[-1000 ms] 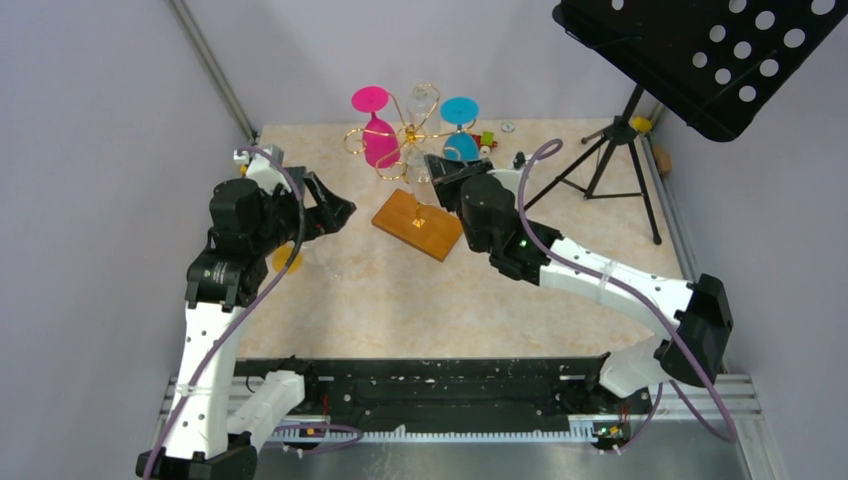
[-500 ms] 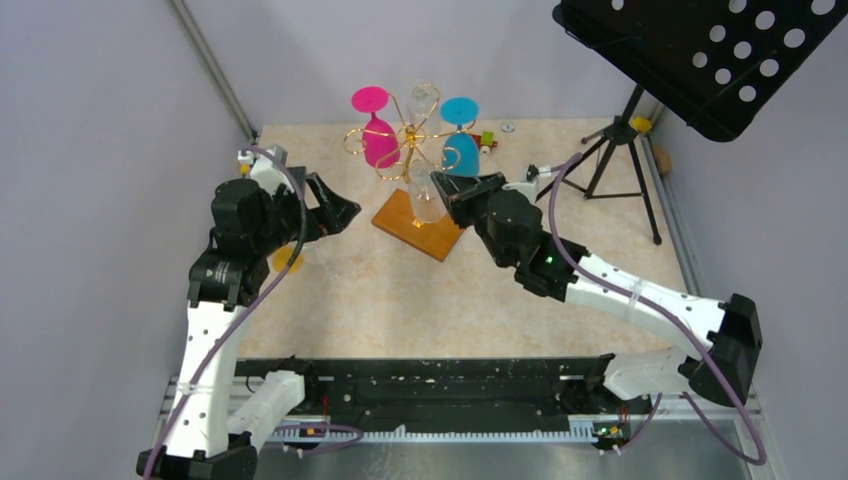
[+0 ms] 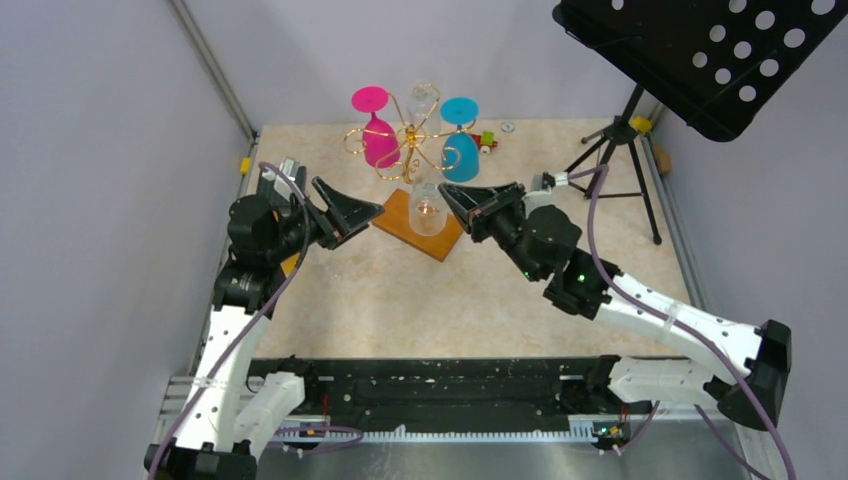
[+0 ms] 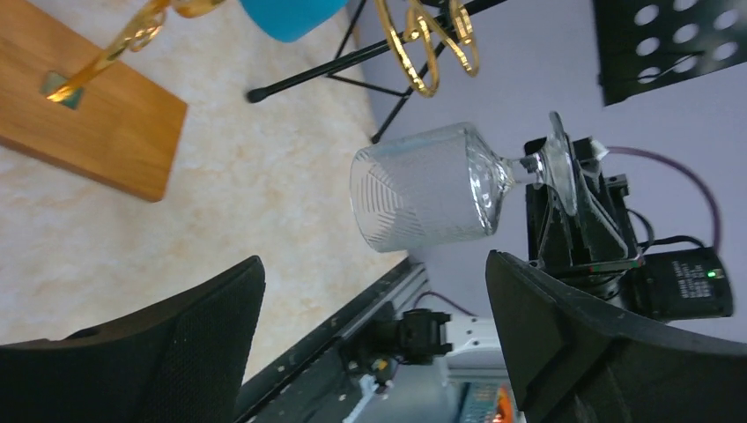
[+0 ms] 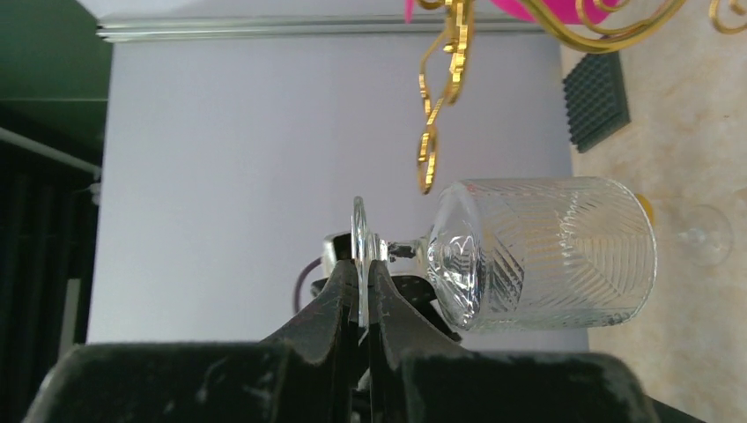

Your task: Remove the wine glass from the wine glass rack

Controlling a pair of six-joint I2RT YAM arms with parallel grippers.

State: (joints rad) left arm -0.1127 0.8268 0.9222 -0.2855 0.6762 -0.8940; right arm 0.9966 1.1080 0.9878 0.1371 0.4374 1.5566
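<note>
Since a second ago, the right pincer point(image 3: 452, 197), clenched on the foot of the clear wine glass point(image 3: 427, 205), has drawn it off the wine glass rack point(image 3: 408, 140) toward the near side. Left pincer point(image 3: 345, 208) waits released. Retreat slowly, keeping the bowl away from the gold curls.

wine glass point(image 3: 427, 206) before wine glass rack point(image 3: 409, 138), music stand point(image 3: 622, 132) far right
</note>
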